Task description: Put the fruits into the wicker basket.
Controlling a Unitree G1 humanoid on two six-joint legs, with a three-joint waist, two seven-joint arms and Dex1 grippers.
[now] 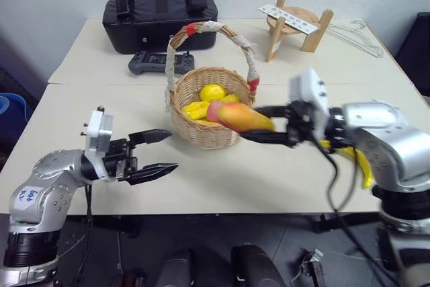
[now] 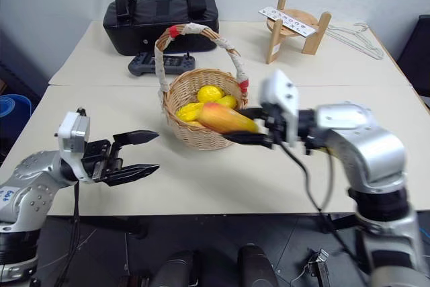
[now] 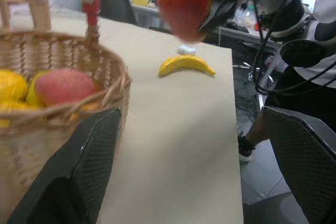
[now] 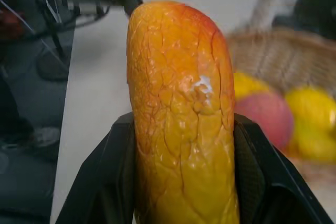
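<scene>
1. Nearest on the left, the left gripper (image 1: 153,152) is held level above the table (image 1: 282,186), pointing toward the wicker basket (image 1: 205,136), with its jaws spread wide and nothing between them.
2. Across from it, the right gripper (image 1: 263,124) reaches in from the right, pointing leftward, its jaws clamped on an orange-yellow mango (image 1: 240,117) held at the basket's right rim, just above it.
3. Behind the right arm, a yellow banana (image 1: 363,166) lies on the table near its front edge.
4. Inside the basket sit a pink-red peach (image 3: 63,86) and several small yellow fruits (image 1: 212,93); the taped handle (image 1: 201,30) arches over them.
5. Farther back lie a dark controller (image 1: 161,63) and a black zip bag (image 1: 160,18).
6. Far right stand a wooden stand (image 1: 295,26) and wire hangers (image 1: 356,35).
</scene>
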